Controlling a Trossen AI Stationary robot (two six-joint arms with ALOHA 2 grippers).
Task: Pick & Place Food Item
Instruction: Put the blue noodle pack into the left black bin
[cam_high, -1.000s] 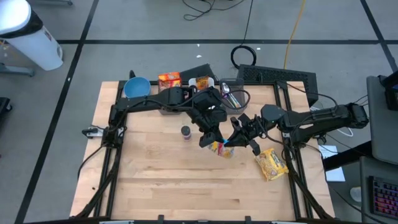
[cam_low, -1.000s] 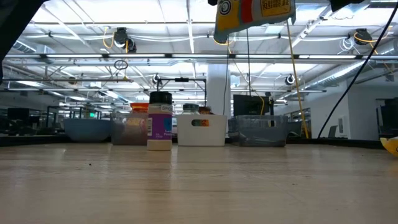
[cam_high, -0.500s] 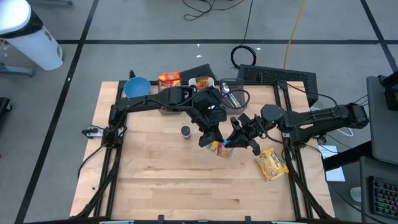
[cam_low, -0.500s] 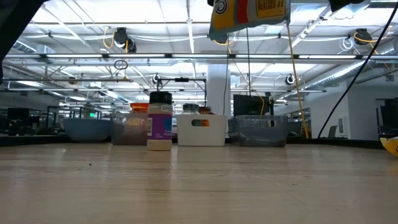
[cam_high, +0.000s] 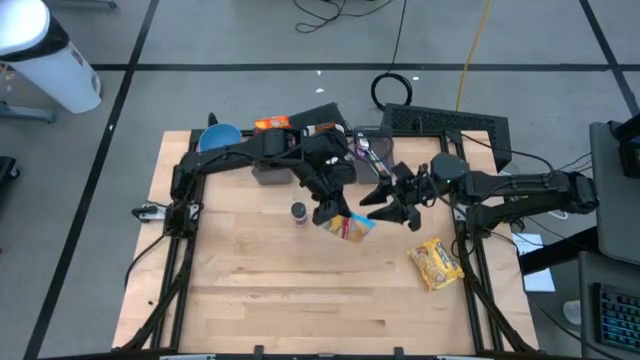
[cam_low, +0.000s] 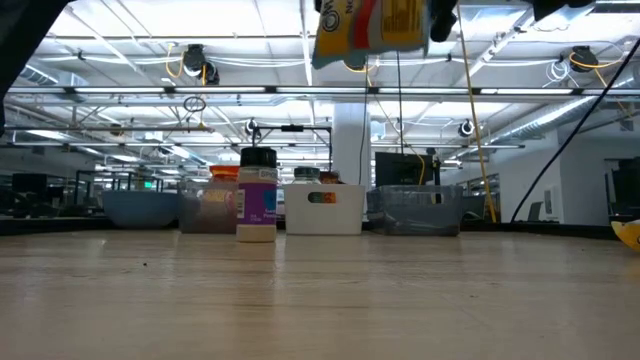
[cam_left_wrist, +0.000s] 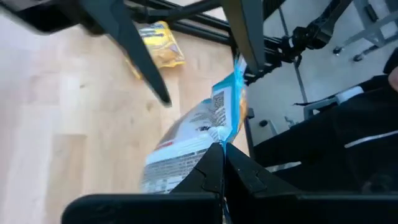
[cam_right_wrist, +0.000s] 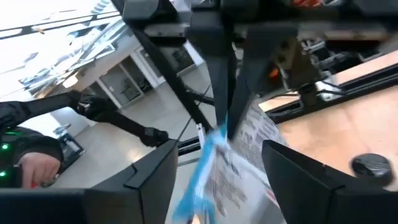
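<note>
The left gripper (cam_high: 327, 212) pinched a crinkly yellow-and-blue snack packet (cam_high: 349, 226) above the wooden table (cam_high: 250, 290). The right gripper (cam_high: 384, 205) stood beside it, fingers apart.

Wooden table (cam_high: 250, 290): jar (cam_high: 298, 213), yellow packet (cam_high: 435, 263).

Yellow-and-red printed snack packet (cam_low: 372, 28) hangs at top edge, well above light wooden desk (cam_low: 320, 300). On far desk edge: blue bowl (cam_low: 140, 208), white rectangular bin (cam_low: 323, 209), clear plastic container (cam_low: 416, 211); purple-labelled jar with black cap stands well in front. Yellow cable (cam_low: 472, 110) hangs behind.
</note>
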